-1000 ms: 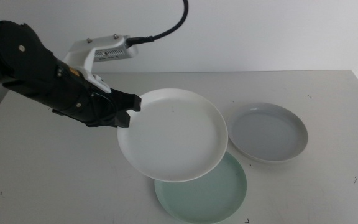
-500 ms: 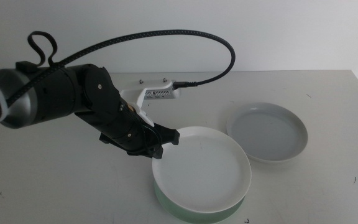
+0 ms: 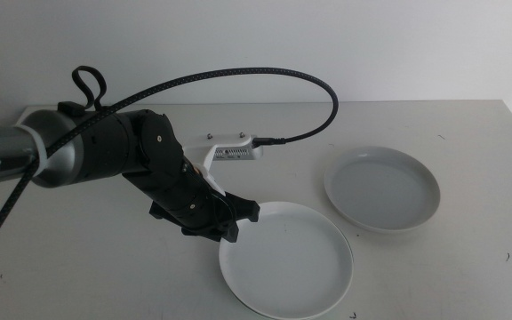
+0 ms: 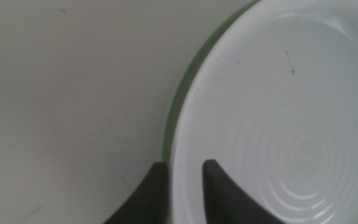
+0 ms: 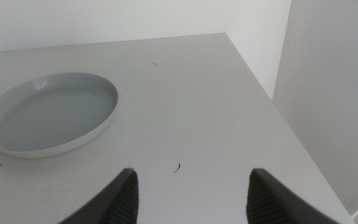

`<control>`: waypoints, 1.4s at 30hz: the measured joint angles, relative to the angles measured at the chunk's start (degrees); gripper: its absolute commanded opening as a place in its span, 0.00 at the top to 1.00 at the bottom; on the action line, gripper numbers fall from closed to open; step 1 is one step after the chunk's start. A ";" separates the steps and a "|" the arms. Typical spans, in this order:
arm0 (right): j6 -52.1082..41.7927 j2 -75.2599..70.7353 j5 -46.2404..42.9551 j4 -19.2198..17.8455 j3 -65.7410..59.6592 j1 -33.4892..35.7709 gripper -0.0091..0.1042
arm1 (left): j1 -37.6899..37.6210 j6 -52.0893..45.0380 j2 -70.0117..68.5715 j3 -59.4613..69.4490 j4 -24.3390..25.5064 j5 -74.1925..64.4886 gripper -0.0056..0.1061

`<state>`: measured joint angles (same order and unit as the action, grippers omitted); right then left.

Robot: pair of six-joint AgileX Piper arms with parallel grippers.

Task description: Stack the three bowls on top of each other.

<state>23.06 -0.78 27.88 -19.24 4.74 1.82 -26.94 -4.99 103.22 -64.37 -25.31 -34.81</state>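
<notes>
Since half a second ago the white bowl has dropped fully into the mint green bowl, only a green sliver showing. Left gripper now opening at its left rim. Pale grey bowl lies just far-right of the stack, nearer the right gripper, which waits released, out of the middle view.

White plastic dish sits on the mint green dish at front centre, pale grey dish behind-right, left gripper at its left rim
</notes>
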 measured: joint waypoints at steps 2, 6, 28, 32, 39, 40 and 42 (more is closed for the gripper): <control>0.00 0.00 0.00 0.00 0.00 0.00 0.52 | 0.00 -0.34 0.00 0.00 -0.06 0.11 0.45; 0.00 0.00 0.00 0.00 0.00 0.00 0.52 | 0.00 -1.57 -0.19 0.00 -0.12 -0.12 0.12; 0.00 0.00 0.00 0.00 0.00 0.00 0.52 | 1.24 -18.31 -37.74 -7.47 -0.30 -20.41 0.01; 0.00 0.00 0.00 0.00 0.00 0.00 0.52 | 1.24 -18.44 -42.80 -7.47 -0.10 -21.09 0.01; 0.00 0.00 0.00 0.00 0.00 0.00 0.52 | 1.24 -18.49 -46.69 -7.47 1.93 -21.33 0.01; 0.00 0.00 0.00 0.00 0.00 0.00 0.52 | 1.24 -18.49 -46.73 -7.47 2.10 -21.33 0.01; 0.00 0.00 0.00 0.00 0.00 0.00 0.52 | 1.24 -18.49 -46.68 -7.47 2.34 -21.33 0.01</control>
<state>23.06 -0.78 27.88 -19.24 4.74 1.82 -25.70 -23.48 56.54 -71.84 -22.97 -56.14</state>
